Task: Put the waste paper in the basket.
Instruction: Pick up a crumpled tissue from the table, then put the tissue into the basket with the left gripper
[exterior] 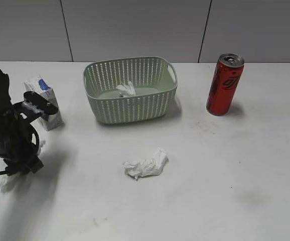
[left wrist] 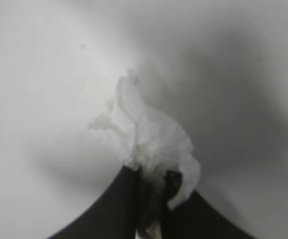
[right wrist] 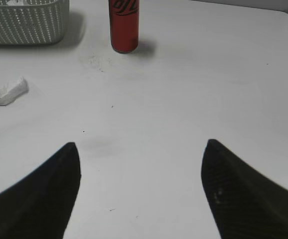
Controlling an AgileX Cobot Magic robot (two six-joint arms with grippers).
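Note:
The pale green basket (exterior: 131,107) stands at the back middle of the table, with one white waste paper wad (exterior: 126,90) inside it. A second, elongated wad (exterior: 146,165) lies on the table in front of the basket; its end also shows in the right wrist view (right wrist: 5,92). My left gripper (left wrist: 151,180) is shut on a third wad (left wrist: 149,134), low at the table's far left (exterior: 7,184). My right gripper (right wrist: 141,149) is open and empty above bare table. The basket's corner shows in the right wrist view (right wrist: 24,22).
A red drink can (exterior: 225,84) stands upright to the right of the basket, and shows in the right wrist view (right wrist: 124,25). A white-and-blue carton (exterior: 44,103) stands upright behind my left arm. A grey panelled wall runs along the table's back edge.

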